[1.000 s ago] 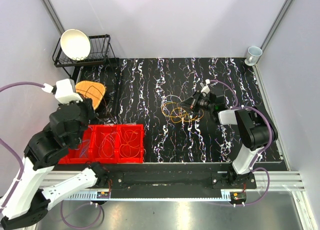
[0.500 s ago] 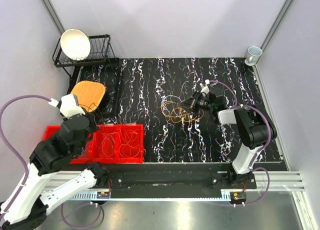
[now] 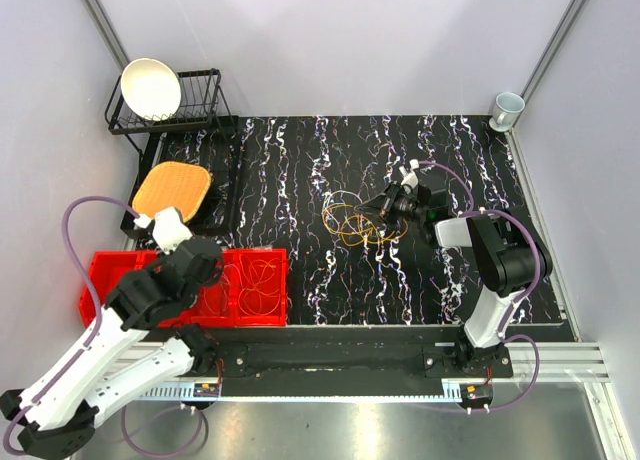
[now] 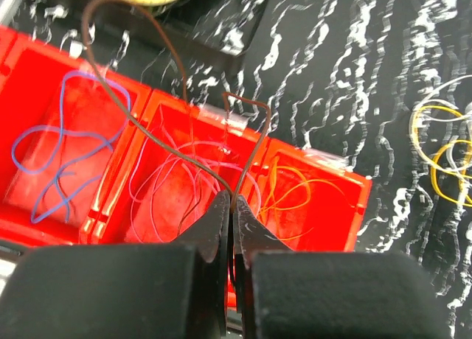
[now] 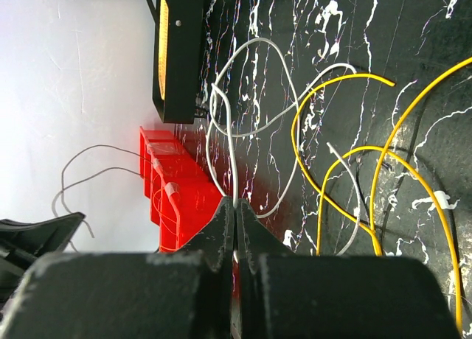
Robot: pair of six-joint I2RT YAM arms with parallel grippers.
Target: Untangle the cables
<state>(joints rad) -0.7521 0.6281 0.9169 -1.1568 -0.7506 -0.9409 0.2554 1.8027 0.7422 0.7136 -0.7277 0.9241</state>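
A tangle of cables [image 3: 352, 221], yellow, orange and white, lies mid-mat. My right gripper [image 3: 374, 212] sits at its right edge, low over the mat. In the right wrist view the gripper [image 5: 234, 203] is shut on a white cable [image 5: 233, 169], with yellow cable loops [image 5: 354, 77] beside it. My left gripper [image 4: 233, 199] hangs over the red bins [image 4: 317, 162], shut on a thin dark cable [image 4: 247, 171] that arcs up and away. The bins hold a blue cable [image 4: 59, 138], a pink-red cable [image 4: 147, 178] and an orange cable [image 4: 295, 203], one per compartment.
The red bins [image 3: 286, 280] stand at the near left of the mat, partly under my left arm. Behind them lie a woven orange pad [image 3: 172, 188] and a black dish rack [image 3: 200, 105] with a white bowl [image 3: 150, 87]. A cup [image 3: 507, 107] stands far right.
My left arm has swung down and toward the near edge, from beside the orange pad to over the red bins, carrying the dark cable. The right arm has stayed put.
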